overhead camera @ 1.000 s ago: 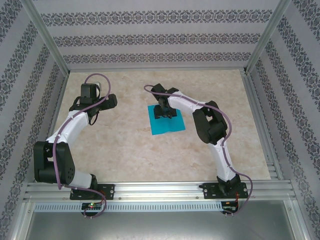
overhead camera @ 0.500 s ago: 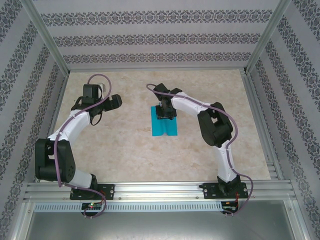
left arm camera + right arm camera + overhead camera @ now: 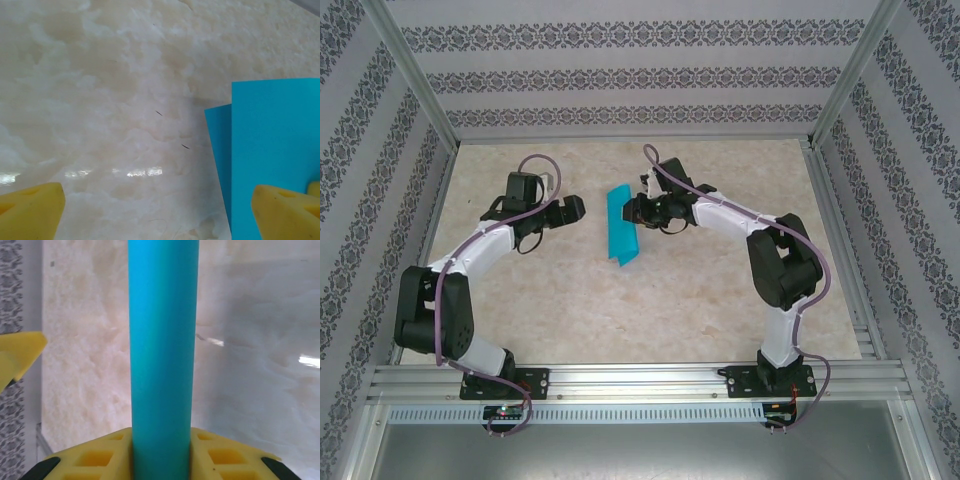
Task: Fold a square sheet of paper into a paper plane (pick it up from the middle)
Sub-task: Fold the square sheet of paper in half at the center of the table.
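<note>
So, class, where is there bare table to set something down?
Widest bare table: the near middle, between the two arms, nearer than the blue sheet. Also the far right corner beyond the right arm. Crowded: far middle, where left gripper and right gripper flank the sheet.

Smooth matt square sheet of paper [image 3: 621, 232]; glossy marble-look table [image 3: 620, 310]

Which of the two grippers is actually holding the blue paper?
The right gripper: it is shut on the square sheet of paper, while the left gripper stands open beside it.
</note>
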